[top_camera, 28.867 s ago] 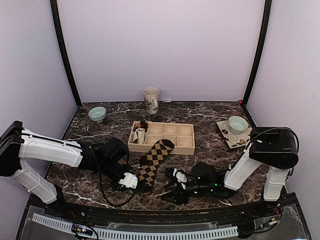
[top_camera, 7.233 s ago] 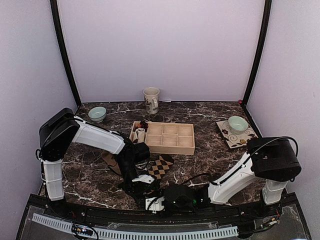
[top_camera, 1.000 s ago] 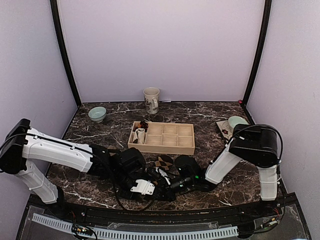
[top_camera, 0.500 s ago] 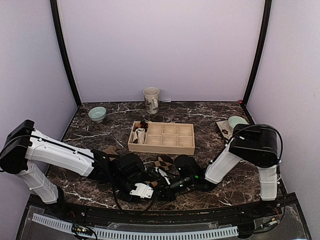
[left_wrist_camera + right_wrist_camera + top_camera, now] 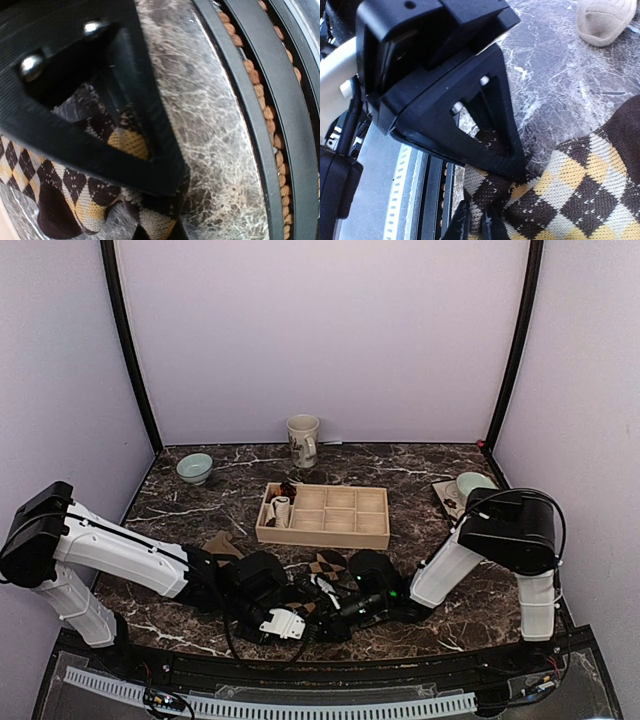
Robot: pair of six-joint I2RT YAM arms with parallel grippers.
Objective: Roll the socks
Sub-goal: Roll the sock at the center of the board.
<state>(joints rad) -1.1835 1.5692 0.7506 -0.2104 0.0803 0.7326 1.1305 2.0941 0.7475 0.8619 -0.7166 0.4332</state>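
Note:
The dark brown argyle sock (image 5: 326,566) lies bunched near the table's front edge, between both grippers. My left gripper (image 5: 288,620) has a black finger pressed over its end in the left wrist view (image 5: 175,192), and the sock (image 5: 75,185) spreads out below it. My right gripper (image 5: 475,226) is pinched on a fold of the same sock (image 5: 580,190), and in the top view this gripper (image 5: 320,602) sits tip to tip with the left one. The plain tan sock (image 5: 219,543) lies flat behind my left arm, and its toe shows in the right wrist view (image 5: 602,20).
A wooden divided tray (image 5: 325,534) stands behind the socks, holding a white striped roll (image 5: 281,509) and a dark bundle (image 5: 288,488). A mug (image 5: 303,440), a green bowl (image 5: 194,467) and a bowl on a plate (image 5: 475,488) stand further back. The black front rail (image 5: 260,100) is close.
The argyle sock, first flat and long, is now bunched short. In the last second my left arm shifted slightly toward the front, uncovering the tan sock behind it. The right arm barely moved.

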